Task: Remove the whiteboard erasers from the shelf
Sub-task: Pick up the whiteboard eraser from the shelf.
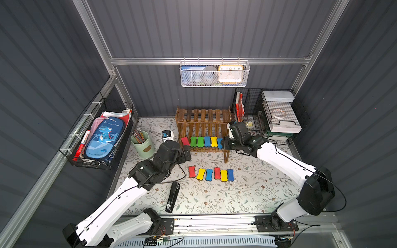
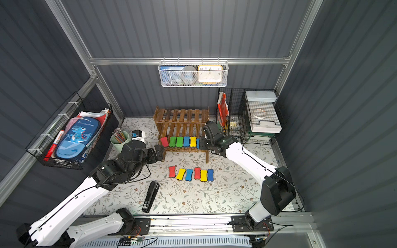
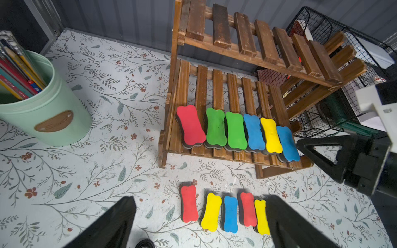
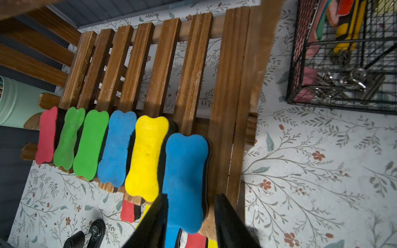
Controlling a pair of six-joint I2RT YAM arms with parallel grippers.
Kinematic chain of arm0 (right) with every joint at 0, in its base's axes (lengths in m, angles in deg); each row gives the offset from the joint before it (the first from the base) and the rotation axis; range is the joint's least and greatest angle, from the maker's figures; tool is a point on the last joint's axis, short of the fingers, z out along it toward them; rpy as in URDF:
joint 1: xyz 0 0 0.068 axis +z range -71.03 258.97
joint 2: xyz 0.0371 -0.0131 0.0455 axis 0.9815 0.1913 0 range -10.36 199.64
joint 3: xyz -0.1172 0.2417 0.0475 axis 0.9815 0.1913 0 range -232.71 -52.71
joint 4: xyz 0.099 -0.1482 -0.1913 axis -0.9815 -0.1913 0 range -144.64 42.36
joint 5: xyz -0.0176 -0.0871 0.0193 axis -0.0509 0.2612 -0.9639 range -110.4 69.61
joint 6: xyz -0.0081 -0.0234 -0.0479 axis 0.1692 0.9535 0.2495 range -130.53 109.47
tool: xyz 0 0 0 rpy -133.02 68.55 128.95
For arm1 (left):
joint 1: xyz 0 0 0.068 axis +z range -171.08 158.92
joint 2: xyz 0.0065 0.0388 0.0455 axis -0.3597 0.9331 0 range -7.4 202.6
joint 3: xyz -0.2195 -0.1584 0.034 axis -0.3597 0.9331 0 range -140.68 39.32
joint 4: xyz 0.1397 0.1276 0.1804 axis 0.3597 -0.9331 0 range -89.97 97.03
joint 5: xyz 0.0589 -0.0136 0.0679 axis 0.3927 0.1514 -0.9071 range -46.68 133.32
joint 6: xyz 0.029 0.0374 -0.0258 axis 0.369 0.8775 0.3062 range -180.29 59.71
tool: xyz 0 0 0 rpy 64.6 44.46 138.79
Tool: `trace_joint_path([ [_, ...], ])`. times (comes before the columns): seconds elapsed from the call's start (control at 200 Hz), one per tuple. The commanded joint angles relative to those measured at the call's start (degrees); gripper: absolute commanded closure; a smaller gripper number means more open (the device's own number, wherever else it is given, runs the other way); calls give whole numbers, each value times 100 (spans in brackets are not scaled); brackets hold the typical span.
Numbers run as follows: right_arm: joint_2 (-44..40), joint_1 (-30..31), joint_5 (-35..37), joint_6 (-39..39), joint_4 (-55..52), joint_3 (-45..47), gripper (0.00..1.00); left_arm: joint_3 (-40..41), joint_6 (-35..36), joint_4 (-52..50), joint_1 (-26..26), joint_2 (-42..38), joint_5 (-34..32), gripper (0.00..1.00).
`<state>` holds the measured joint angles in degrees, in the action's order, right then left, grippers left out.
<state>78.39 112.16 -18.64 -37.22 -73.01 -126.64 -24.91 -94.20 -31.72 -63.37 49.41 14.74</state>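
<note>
The brown slatted shelf stands at the back of the table. Its lower tier holds several whiteboard erasers in a row: red, two green, blue, yellow, and a blue one at the right end. My right gripper is open and straddles that end blue eraser; it has not yet closed on it. My left gripper is wide open and empty, by the shelf's left front corner. Several more erasers lie in a row on the table in front.
A mint pencil cup stands left of the shelf, with a small white and blue item beside it. A black stapler lies near the front. A black wire organiser fills the back right corner, close to my right arm.
</note>
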Motion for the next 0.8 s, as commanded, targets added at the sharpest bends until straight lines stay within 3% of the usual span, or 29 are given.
trace_joint_path([
  [0.0, 80, 56, 100, 110, -100, -170, 58, -64, 126, -167, -6, -23, -113, 1],
  [0.39, 377, 99, 197, 213, -170, -283, 63, -13, 110, -202, -8, -79, -181, 1],
  [0.645, 485, 116, 1022, 343, -594, -474, 68, 7, 86, -179, -8, -109, -150, 1],
  [0.795, 434, 117, 814, 405, -442, -460, 67, 33, 86, -161, -8, -81, -124, 1],
])
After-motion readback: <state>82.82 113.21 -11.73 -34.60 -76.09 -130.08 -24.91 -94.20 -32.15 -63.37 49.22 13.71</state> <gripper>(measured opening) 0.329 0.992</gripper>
